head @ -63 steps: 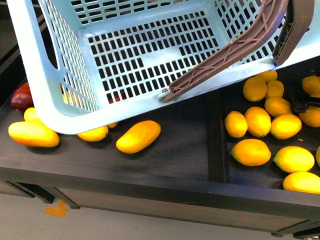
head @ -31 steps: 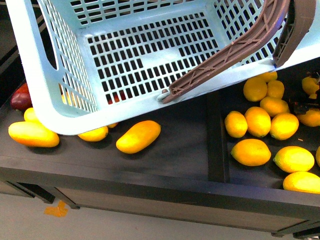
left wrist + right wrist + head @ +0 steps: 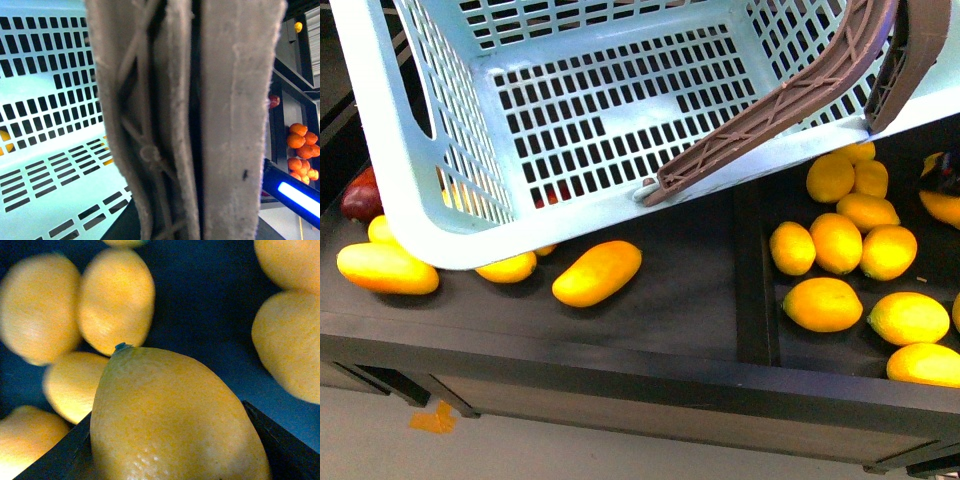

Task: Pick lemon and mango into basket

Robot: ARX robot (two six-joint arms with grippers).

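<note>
Right end of the dark shelf [image 3: 690, 290] | right gripper [image 3: 170, 450] clamped on lemon [image 3: 175, 405] over loose lemons [image 3: 835, 240] | mango [image 3: 362, 195] far left, beside tilted basket [image 3: 420, 230] | left gripper: hidden behind brown handle [image 3: 165, 125], cannot tell.

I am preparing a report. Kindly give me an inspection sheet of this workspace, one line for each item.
Surface: dark shelf, split by a divider into two compartments.
Job's things: basket tilted above the shelf, nothing seen inside, brown handle; lemon held in the right hand; yellow mango at the shelf's left end, partly behind the basket.
Clutter: other yellow mangoes in the left compartment; loose lemons in the right.
Hands: right hand shut on the lemon; left hand not seen, the handle fills its wrist view.
Cables: nothing seen.
Surroundings: oranges on a farther shelf; orange mark on the floor.
</note>
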